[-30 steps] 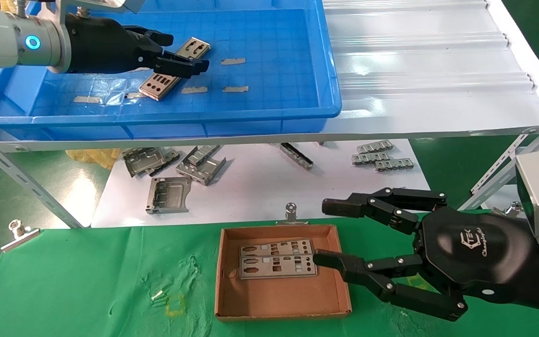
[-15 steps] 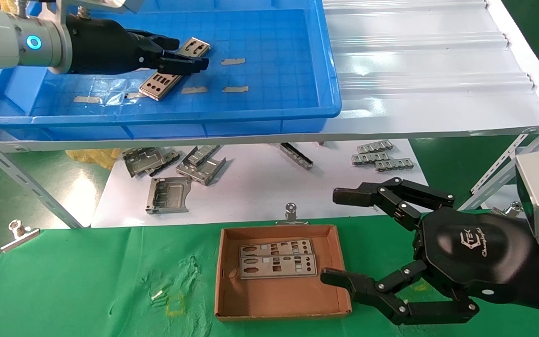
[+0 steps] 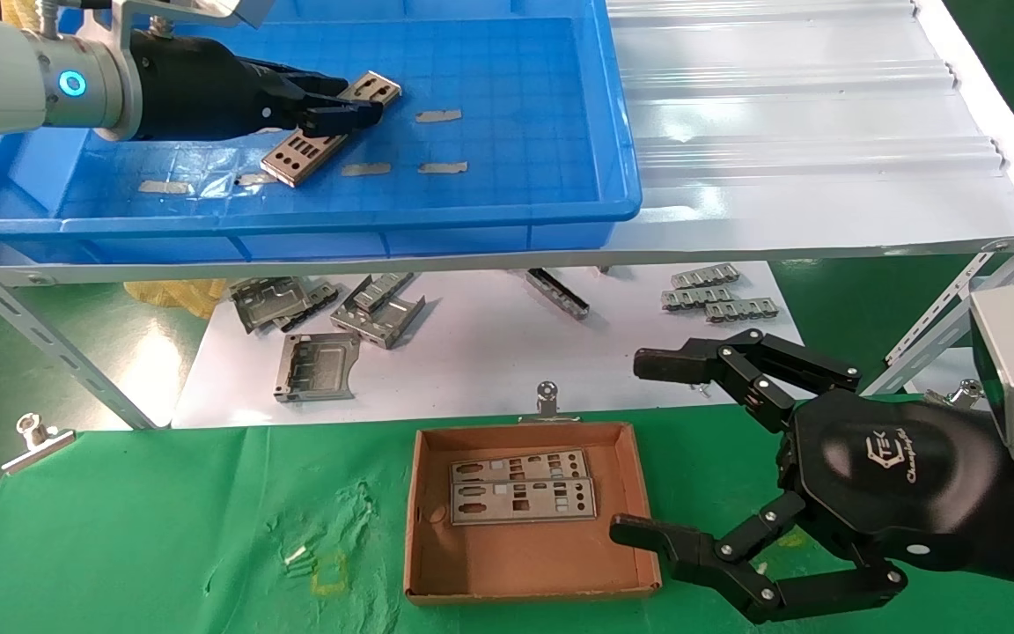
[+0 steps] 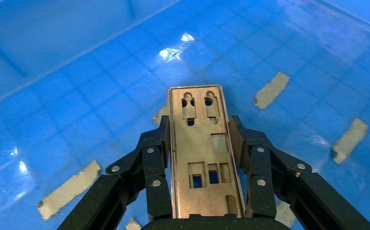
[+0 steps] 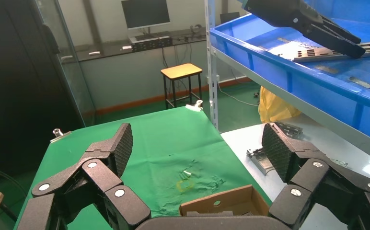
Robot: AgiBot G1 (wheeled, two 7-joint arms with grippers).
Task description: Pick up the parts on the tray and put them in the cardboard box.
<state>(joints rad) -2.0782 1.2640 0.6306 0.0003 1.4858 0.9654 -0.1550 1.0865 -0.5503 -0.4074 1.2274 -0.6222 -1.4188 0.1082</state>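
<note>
Silver-grey and thin, the long perforated metal plate lies on the grid floor of the bright blue plastic tray, toward the tray's left half, among small grey tape strips. The left tool is over it, its black fingers pressed against both long edges, so it looks clamped on the plate. Whether the plate has left the tray floor, I cannot tell.

The step in hand appears to be the grasp. The lift should go best straight up, with the squeeze held steady across the narrow width, since so thin a plate could slip or twist out; the far end must clear the tray's raised rim before any move toward the shallow brown cardboard box. That box sits on the green bench below the tray and already holds two such plates, lying flat side by side.

The right tool hovers just beside the box's right wall, fingers spread wide and holding nothing.

Only the left wrist view shows the finger contact on the plate's edges. Only the head view shows the box contents; the right wrist view catches just a box corner.
</note>
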